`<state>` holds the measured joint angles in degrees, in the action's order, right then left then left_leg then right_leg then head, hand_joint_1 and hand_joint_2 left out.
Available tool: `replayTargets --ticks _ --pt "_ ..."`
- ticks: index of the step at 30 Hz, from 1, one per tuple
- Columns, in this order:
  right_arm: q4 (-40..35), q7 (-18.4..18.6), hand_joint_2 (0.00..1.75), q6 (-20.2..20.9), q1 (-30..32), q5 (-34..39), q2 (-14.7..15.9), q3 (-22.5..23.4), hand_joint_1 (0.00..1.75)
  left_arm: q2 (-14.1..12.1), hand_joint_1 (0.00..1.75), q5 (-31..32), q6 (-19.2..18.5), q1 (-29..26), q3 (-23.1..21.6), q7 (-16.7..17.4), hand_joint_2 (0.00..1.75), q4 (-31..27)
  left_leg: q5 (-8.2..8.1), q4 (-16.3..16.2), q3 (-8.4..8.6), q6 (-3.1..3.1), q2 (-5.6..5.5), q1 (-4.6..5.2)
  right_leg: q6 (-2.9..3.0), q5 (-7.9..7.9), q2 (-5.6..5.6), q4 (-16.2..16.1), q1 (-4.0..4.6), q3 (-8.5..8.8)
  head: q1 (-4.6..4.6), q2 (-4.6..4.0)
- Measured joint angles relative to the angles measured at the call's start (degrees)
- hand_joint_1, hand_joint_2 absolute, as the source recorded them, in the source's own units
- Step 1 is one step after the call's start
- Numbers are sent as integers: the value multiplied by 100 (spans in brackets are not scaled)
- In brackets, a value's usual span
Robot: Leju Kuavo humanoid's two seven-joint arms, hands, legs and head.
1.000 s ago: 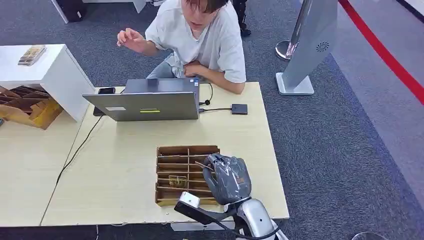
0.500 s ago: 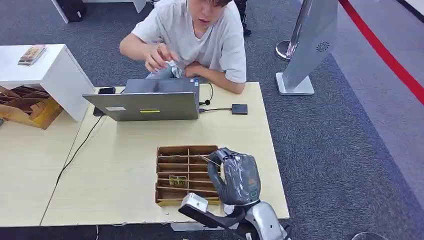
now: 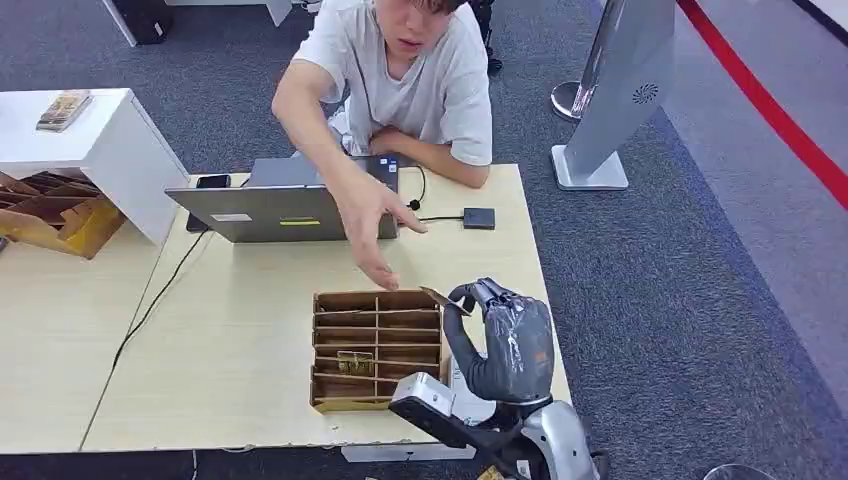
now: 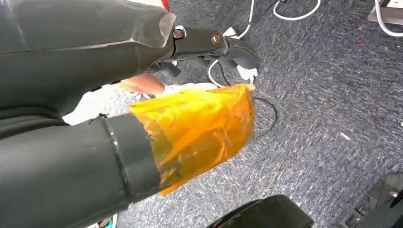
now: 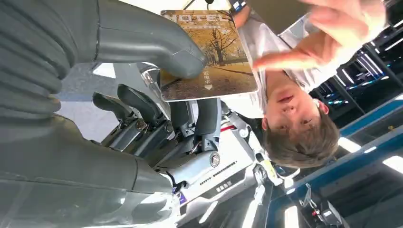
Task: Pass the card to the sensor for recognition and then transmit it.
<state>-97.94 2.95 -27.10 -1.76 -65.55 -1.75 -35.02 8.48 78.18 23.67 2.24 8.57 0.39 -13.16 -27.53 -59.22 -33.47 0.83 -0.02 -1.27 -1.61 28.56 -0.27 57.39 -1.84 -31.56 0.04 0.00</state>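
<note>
Even, bright indoor light falls from above, leaving only soft shadows on the bench. Just beyond the right hand, the person's hand is smeared by blur, beside bright ceiling strips.

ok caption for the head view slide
Right robot hand lifts a card above the wooden tray as a person's hand reaches toward it.

Person's hand reaches toward card.
</note>
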Motion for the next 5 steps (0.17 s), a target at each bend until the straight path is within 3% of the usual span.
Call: replayTargets --ticks 5 --pt "-39 -22 175 2 4 162 0 136 175 0 0 0 15 -4 0 7 0 0 0 0 -1 0 0 0 0 0 0 0 0 0 0 0"
